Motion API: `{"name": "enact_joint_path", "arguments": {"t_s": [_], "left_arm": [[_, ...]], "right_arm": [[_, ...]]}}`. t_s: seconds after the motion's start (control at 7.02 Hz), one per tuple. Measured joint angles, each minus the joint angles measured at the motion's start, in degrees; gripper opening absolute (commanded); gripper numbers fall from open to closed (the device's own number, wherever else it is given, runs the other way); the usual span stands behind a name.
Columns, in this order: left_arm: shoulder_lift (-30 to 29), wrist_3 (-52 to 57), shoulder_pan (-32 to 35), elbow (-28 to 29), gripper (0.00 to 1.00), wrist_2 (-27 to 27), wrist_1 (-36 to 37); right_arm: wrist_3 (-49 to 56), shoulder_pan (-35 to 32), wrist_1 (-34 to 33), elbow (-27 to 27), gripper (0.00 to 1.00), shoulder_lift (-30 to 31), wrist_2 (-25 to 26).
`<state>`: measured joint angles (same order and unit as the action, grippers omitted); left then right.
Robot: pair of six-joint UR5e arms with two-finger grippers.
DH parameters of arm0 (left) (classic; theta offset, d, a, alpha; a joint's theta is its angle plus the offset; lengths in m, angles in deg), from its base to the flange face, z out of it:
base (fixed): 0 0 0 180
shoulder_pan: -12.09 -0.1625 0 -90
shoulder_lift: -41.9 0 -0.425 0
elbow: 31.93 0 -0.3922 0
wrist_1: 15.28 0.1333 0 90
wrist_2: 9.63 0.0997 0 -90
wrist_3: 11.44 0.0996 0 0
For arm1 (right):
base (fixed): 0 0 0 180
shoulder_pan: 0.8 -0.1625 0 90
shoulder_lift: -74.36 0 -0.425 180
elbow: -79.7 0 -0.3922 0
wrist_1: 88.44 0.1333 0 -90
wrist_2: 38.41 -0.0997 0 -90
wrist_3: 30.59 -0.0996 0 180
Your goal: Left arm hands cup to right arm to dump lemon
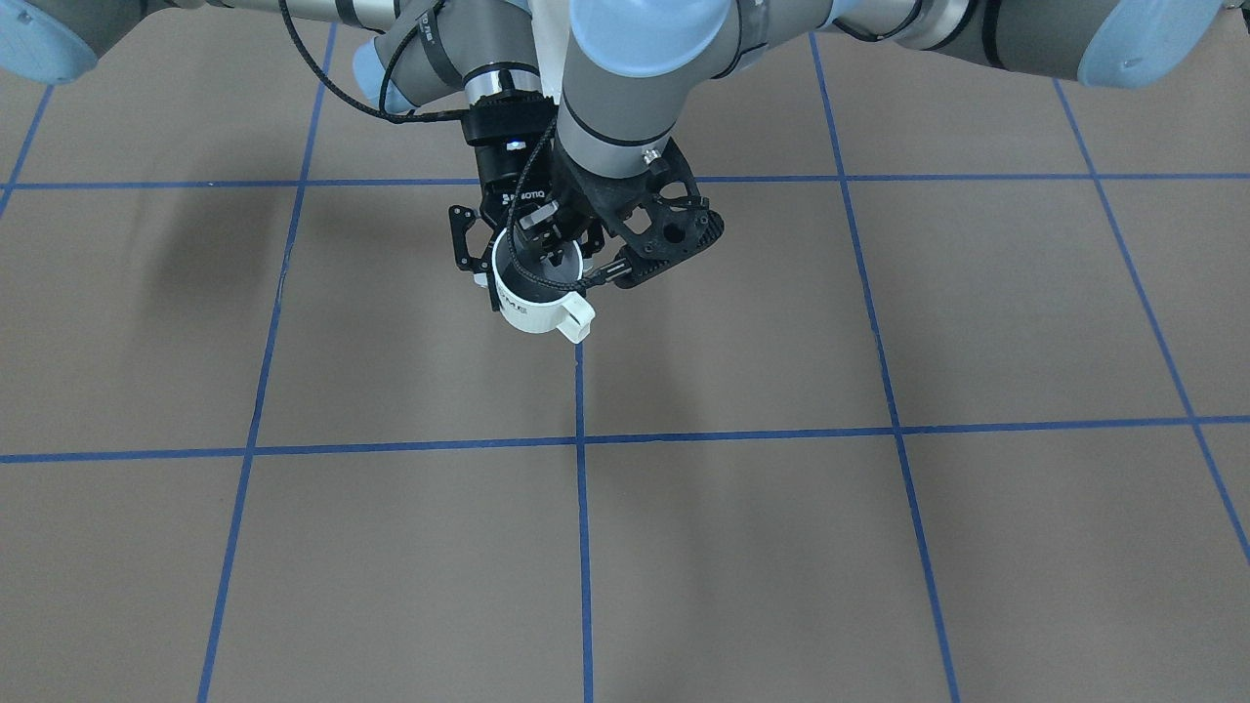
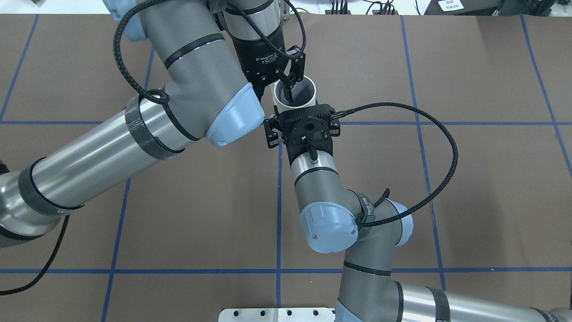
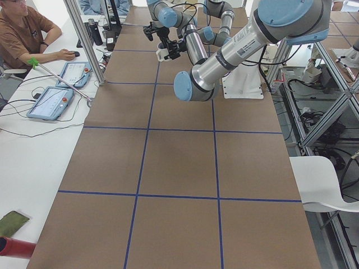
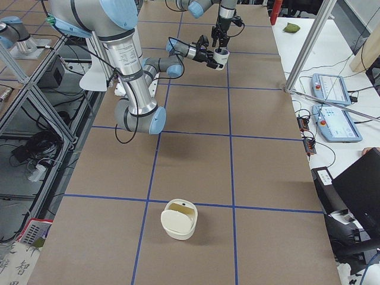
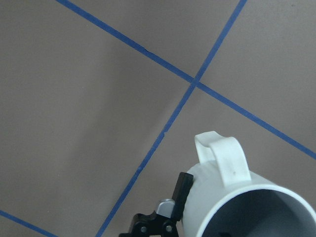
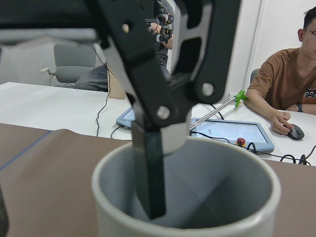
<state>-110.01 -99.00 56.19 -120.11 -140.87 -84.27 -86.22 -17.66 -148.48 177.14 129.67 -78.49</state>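
Closest to the right wrist's lens is the cup (image 6: 217,187), grey inside, its mouth up and level. It hangs in the air about midway between the two ends of the bench (image 1: 879,547), nearer the operators' long edge than the robot's. It is cream-white, with a squared handle (image 1: 578,322) turned toward the operators' edge and dark lettering (image 1: 516,309) on its side. I see no lemon. If it is in there the walls hide it, and an upright cup would hold it.

The left gripper (image 2: 291,85) comes straight down and is closing on the wall, one finger inside and one outside, which I take to leave the body free. The right gripper (image 1: 543,276) reaches in level from the robot's edge. Its fingers are spread either side of that body, with one pad against it; whether it squeezes I cannot tell. A side hold would let the right arm (image 2: 326,210) tip the cup.

Toward the bench's end on the robot's right sits a cream tub (image 4: 177,224).
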Motion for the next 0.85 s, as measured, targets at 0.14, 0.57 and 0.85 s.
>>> {"name": "enact_joint_path", "arguments": {"t_s": [0.14,0.57,0.85], "left_arm": [[-0.03,-0.08,-0.15,0.01,0.37,0.22,-0.01],[-0.17,-0.41,-0.24,-0.09,0.00,0.36,0.06],[-0.27,-0.56,-0.19,-0.16,0.00,0.34,0.11]], "right_arm": [[-0.01,0.03,-0.02,0.09,0.13,-0.01,0.00],[-0.01,0.17,0.01,0.33,0.45,-0.15,0.00],[-0.17,0.23,0.17,0.53,1.00,-0.57,0.00]]}}
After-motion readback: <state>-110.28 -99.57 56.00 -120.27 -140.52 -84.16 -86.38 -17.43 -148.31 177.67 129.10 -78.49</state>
